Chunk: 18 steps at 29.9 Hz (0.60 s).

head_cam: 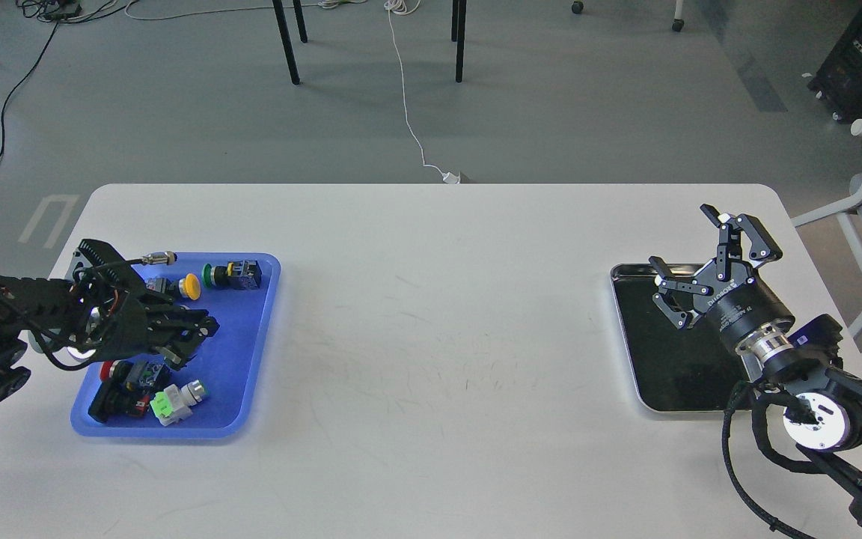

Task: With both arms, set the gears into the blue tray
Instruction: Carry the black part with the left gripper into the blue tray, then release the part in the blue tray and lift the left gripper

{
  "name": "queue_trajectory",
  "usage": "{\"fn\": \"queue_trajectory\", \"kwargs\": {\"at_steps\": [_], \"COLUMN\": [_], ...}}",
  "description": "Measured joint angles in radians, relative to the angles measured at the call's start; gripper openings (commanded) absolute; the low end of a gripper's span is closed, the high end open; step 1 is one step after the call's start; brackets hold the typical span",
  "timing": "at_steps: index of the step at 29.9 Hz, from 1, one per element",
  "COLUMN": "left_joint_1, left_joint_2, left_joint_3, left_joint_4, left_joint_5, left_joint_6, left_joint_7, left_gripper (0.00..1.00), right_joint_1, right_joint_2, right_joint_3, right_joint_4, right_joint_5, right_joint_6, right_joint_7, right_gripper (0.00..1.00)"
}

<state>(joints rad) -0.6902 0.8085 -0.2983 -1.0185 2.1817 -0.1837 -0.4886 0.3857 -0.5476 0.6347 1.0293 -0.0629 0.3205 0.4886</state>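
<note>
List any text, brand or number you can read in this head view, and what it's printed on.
"DH-ROBOTICS", white letters seen at a slant, on the body of the right end effector above the metal tray.
Smaller white print beside it on the same body: too small to read.
Left end effector over the blue tray: no legible marking.
Push-button switches in the blue tray: no readable labels.

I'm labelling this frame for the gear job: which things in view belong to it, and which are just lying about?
Job:
bright blue plastic tray
left claw, over that tray
right claw, open above the metal tray
No gear can be made out.

Lying about:
coloured-cap push-button switches in the blue tray
silver-rimmed metal tray with black inside
white table
</note>
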Motion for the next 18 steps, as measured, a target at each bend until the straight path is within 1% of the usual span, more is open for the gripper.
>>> {"fn": "queue_trajectory", "kwargs": {"at_steps": [1, 3, 5, 8, 10, 13, 14, 18], "left_joint_1": [0.001, 0.001, 0.001, 0.001, 0.0, -0.008, -0.009, -0.011], "left_joint_2": [0.0, 0.0, 0.0, 0.007, 0.012, 0.013, 0.013, 0.003], "left_joint_3": [0.0, 0.001, 0.001, -0.017, -0.07, -0.18, -0.204, -0.246], "left_joint_4": [0.001, 0.007, 0.012, 0.014, 0.012, -0.005, -0.018, -0.097], "left_joint_5": [0.0, 0.0, 0.0, 0.0, 0.0, -0.012, -0.044, -0.394], "left_joint_6": [0.0, 0.0, 0.0, 0.0, 0.0, 0.0, -0.001, 0.0], "left_joint_7": [0.0, 0.0, 0.0, 0.0, 0.0, 0.0, 0.0, 0.0], "left_gripper": [0.57, 0.71, 0.79, 0.84, 0.87, 0.95, 0.98, 0.98], "right_joint_1": [-0.001, -0.002, -0.003, -0.006, -0.008, -0.008, -0.008, -0.006], "right_joint_2": [0.0, 0.0, 0.0, -0.001, -0.001, -0.006, -0.007, -0.003], "right_joint_3": [0.0, 0.0, 0.0, 0.005, 0.009, 0.011, 0.011, 0.011], "right_joint_4": [0.001, 0.004, 0.004, 0.005, 0.005, 0.005, 0.004, -0.002], "right_joint_5": [0.0, 0.0, 0.001, 0.001, 0.001, 0.002, 0.002, 0.0], "right_joint_6": [0.0, 0.0, 0.0, 0.0, 0.0, -0.001, -0.002, -0.006], "right_joint_7": [0.0, 0.0, 0.0, 0.0, 0.0, 0.0, 0.0, 0.0], "right_gripper": [0.99, 0.99, 0.99, 0.99, 0.99, 0.99, 0.99, 0.99]}}
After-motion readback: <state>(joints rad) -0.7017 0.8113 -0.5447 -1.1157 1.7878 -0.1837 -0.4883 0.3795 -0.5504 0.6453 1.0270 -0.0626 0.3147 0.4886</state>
